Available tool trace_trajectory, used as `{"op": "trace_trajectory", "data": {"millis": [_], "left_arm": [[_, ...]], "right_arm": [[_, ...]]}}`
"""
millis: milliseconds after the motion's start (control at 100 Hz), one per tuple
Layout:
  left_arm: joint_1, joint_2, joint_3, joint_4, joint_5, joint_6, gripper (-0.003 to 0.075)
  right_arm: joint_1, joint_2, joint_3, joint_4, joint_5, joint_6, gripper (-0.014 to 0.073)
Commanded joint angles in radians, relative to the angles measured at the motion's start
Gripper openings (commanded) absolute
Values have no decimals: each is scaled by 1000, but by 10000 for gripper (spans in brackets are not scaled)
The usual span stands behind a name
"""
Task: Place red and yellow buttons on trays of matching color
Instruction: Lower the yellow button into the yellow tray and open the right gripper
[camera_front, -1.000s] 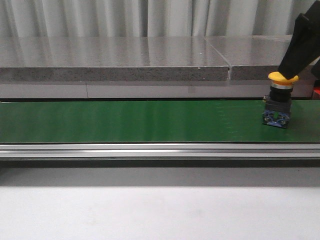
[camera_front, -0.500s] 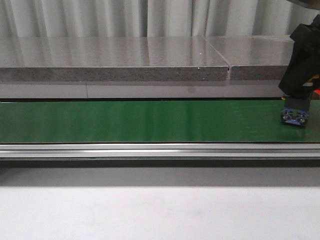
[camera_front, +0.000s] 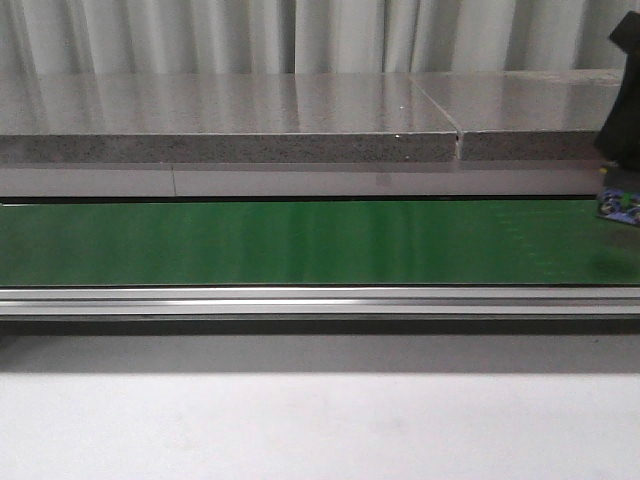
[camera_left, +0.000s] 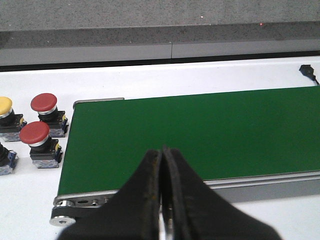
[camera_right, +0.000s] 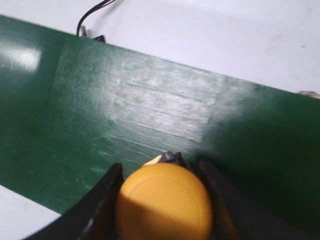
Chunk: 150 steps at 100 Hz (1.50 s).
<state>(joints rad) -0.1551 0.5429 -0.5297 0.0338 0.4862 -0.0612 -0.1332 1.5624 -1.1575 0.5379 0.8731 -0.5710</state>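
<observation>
- Jaws first: our right gripper (camera_right: 162, 200) has its two fingers pressed on either side of the yellow button (camera_right: 164, 200), so we judge it held; our left gripper (camera_left: 162, 200) has its jaws pressed together with nothing between them
- We find the held button at the far right edge of the green belt (camera_front: 300, 242); only its blue base (camera_front: 620, 207) peeks out under our right arm in the front view
- Whether the base touches the belt or hangs just above it, we cannot tell
- We judge the step in hand to be the pick-up of the yellow one; next we need to carry it to the yellow tray, which shows in none of our views
- Waiting off the belt's left end are two red buttons (camera_left: 44, 103) and another yellow button (camera_left: 4, 105)
- A black cable (camera_right: 92, 12) lies beyond the belt's far side, well apart from the gripper; we see nothing else in the way
</observation>
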Motion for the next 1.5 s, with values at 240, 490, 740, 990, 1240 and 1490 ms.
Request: {"op": "trace_trajectory", "data": {"millis": [240, 490, 740, 990, 1240, 1490], "left_arm": [[-10, 2, -30, -8, -78, -7, -19], [-10, 2, -30, -8, -78, -7, -19], [-10, 2, -30, -8, -78, -7, -19], [-10, 2, -30, -8, -78, -7, -19], [-10, 2, -30, -8, -78, -7, -19], [-10, 2, -30, -8, -78, -7, -19]], "right_arm": [[-272, -157, -24, -53, -98, 140, 90], [-528, -159, -24, -54, -144, 178, 90], [-669, -146, -23, -54, -254, 238, 90], [-676, -52, 36, -54, -344, 240, 90], [-675, 34, 100, -54, -450, 240, 90], [-671, 97, 107, -42, -457, 240, 90]]}}
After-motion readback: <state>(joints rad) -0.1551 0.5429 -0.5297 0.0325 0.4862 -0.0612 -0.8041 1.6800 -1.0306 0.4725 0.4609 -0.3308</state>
